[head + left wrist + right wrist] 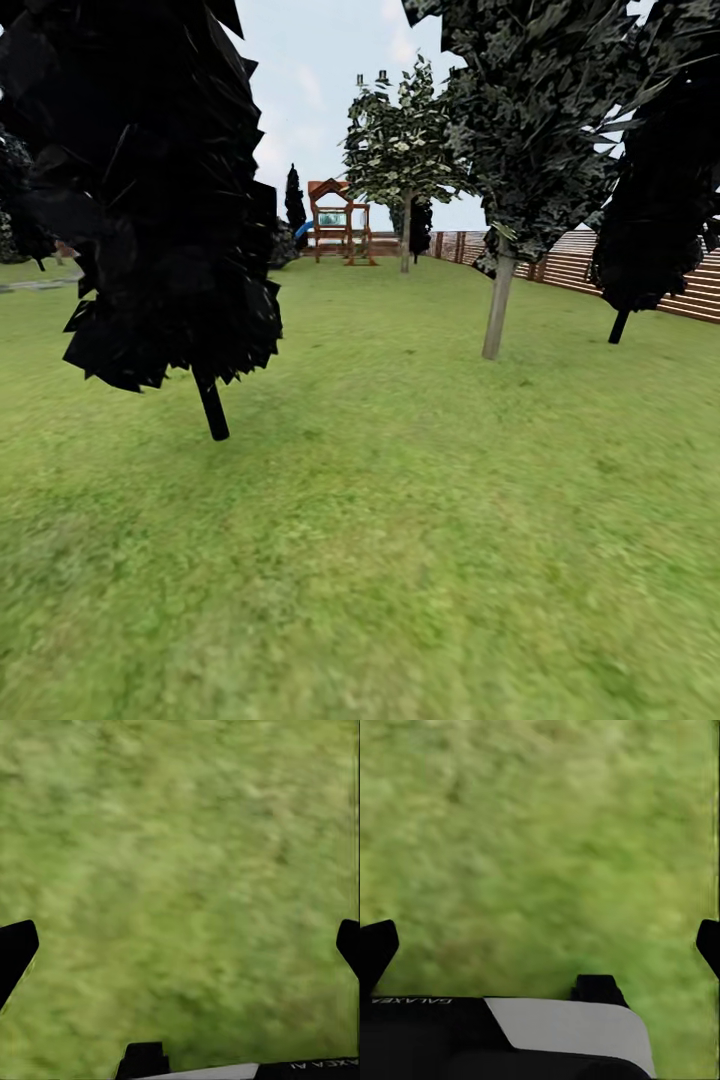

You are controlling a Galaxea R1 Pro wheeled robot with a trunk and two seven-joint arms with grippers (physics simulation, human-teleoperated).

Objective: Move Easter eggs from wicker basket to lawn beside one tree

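The lawn (380, 520) stretches wide and green ahead of me in the head view. A tree with a pale grey-beige trunk (497, 305) and mottled leaves stands right of centre, and a second like it (405, 235) stands farther back. The eggs and the wicker basket are out of view. My left gripper (180, 945) hangs open over bare grass, its black fingertips (15, 949) wide apart with nothing between them. In the same way my right gripper (540, 945) is open above grass, its fingertips (375, 945) spread and nothing held.
A black-trunked dark tree (210, 400) stands close at the left, another (620, 325) at the right. The brown slat fence (600, 270) runs along the right side. A wooden play frame with a blue slide (335, 225) stands far back.
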